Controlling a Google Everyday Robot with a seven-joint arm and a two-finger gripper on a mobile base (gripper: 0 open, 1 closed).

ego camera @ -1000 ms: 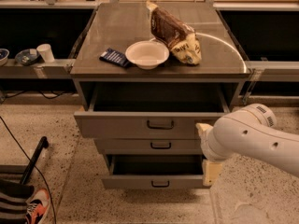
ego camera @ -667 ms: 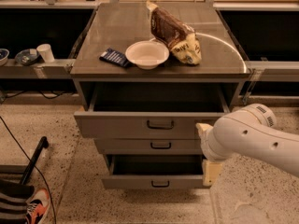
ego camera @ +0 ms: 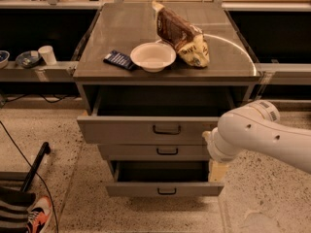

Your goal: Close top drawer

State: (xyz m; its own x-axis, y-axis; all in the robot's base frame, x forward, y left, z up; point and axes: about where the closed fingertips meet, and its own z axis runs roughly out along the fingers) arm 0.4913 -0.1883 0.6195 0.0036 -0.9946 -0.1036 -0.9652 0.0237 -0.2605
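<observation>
The top drawer [ego camera: 146,128] is a wide grey metal drawer with a small black loop handle [ego camera: 166,129] at its centre. It stands pulled out from the cabinet, its dark inside showing. My white arm [ego camera: 252,132] reaches in from the right. My gripper [ego camera: 217,170] hangs below the arm's end, to the right of the drawer fronts and level with the bottom drawer. It is below and to the right of the top drawer's handle and does not touch it.
The middle drawer [ego camera: 155,151] is pushed in; the bottom drawer [ego camera: 165,188] is pulled out. On the cabinet top [ego camera: 116,28] lie a white bowl [ego camera: 153,56], a brown chip bag [ego camera: 182,33] and a dark blue packet [ego camera: 119,59]. A black pole [ego camera: 34,166] and a shoe [ego camera: 36,212] lie on the floor at left.
</observation>
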